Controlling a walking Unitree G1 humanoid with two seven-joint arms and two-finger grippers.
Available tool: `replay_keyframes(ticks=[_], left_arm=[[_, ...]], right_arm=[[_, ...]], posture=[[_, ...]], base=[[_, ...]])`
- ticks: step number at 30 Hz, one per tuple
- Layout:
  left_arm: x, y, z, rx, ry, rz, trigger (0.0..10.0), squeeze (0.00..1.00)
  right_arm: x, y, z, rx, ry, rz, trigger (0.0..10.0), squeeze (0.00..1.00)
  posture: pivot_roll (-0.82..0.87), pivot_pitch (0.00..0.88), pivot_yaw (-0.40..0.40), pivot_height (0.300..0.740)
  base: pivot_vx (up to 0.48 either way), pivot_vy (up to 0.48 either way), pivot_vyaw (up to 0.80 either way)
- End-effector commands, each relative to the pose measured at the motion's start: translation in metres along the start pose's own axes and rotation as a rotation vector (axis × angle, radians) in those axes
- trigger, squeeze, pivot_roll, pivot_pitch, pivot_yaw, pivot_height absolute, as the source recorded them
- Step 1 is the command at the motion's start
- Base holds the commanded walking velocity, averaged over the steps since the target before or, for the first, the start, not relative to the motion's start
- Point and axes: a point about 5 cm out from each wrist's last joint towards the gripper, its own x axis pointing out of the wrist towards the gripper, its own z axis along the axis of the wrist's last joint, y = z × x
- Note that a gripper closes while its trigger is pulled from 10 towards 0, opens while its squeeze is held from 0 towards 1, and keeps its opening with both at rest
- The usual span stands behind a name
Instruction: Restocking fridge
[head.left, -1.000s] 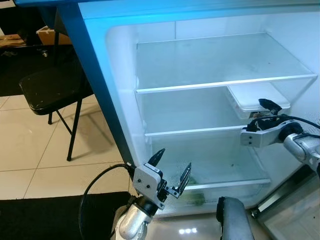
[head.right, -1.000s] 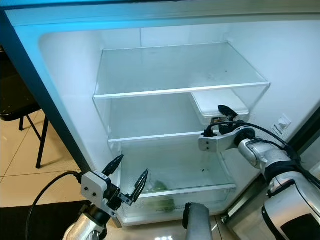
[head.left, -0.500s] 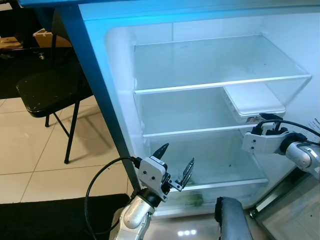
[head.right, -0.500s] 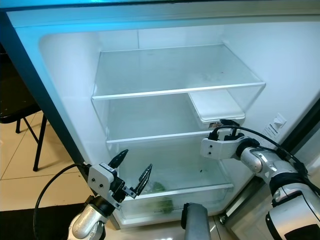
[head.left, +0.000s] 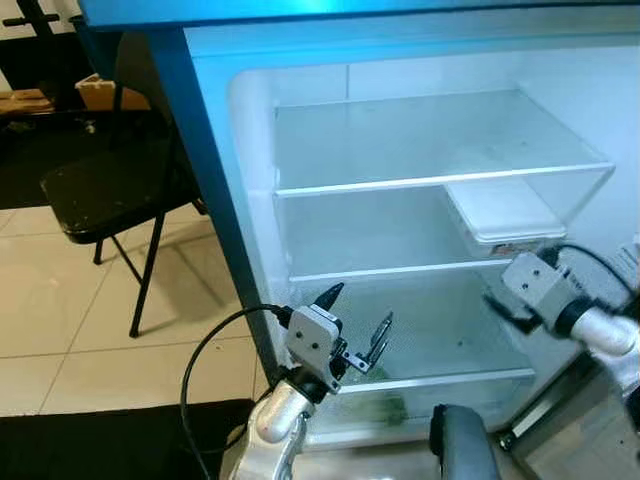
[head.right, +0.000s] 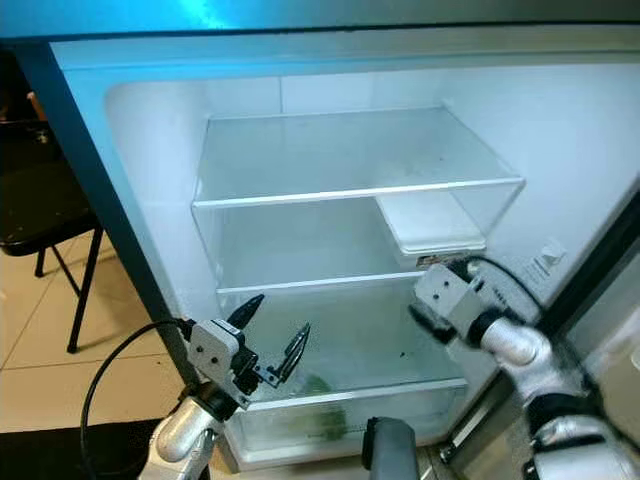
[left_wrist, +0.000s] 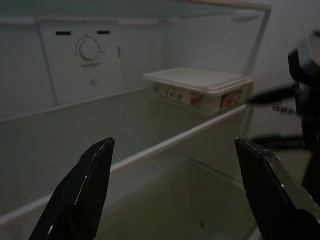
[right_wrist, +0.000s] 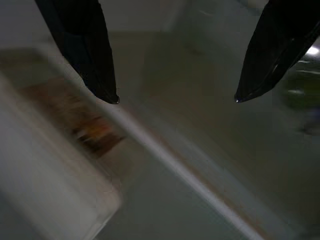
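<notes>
Both the left gripper (head.left: 357, 326) and right gripper (head.right: 432, 318) hung spread and empty before the white container (head.left: 505, 213); retreating slowly would avoid nudging it.

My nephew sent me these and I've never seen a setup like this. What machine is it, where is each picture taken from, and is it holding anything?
This is a humanoid household robot standing at an open fridge with glass shelves. The two wide pictures come from a stereo camera in its head, looking down and forward. The two darker pictures come from cameras on its wrists, each looking along that arm's two long black fingers.

The left gripper hangs in front of the lower shelves, open and holding nothing. The right gripper is near the right end of the middle shelf, also open and empty, though blurred.

On the middle shelf, at the right, sits a flat white lidded plastic container with a label on its front. Something green lies lower down. Left of the fridge stands a black folding chair on a tiled floor.
</notes>
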Motion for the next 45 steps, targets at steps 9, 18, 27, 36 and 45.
replay_keyframes(ticks=[9, 18, 27, 36, 45], left_arm=[[0.000, -0.003, -0.009, -0.023, 0.012, -0.009, 10.0, 0.00], [-0.003, -0.003, -0.021, -0.031, 0.050, -0.028, 10.0, 0.00], [-0.004, -0.005, -0.027, -0.031, 0.059, -0.042, 10.0, 0.00], [-0.003, -0.003, -0.035, -0.037, 0.083, -0.044, 10.0, 0.00], [-0.005, -0.002, -0.043, -0.034, 0.106, -0.039, 10.0, 0.00]], right_arm=[[-0.012, 0.027, -0.032, 0.350, 0.023, -0.095, 10.0, 0.00], [-0.002, 0.056, -0.037, 0.666, 0.011, -0.141, 10.0, 0.00], [0.002, 0.059, -0.036, 0.730, 0.026, -0.163, 10.0, 0.00], [-0.005, 0.067, -0.046, 0.835, 0.034, -0.154, 10.0, 0.00], [-0.002, 0.080, -0.045, 0.854, 0.044, -0.111, 10.0, 0.00]], posture=[[0.04, 0.000, -0.003, 0.430], [0.03, 0.000, -0.009, 0.430], [0.02, 0.000, -0.007, 0.430], [0.01, 0.000, -0.010, 0.430], [0.01, 0.000, -0.015, 0.430]], base=[[0.000, 0.000, 0.00], [0.000, 0.000, 0.00], [0.000, 0.000, 0.00], [0.000, 0.000, 0.00], [0.000, 0.000, 0.00]])
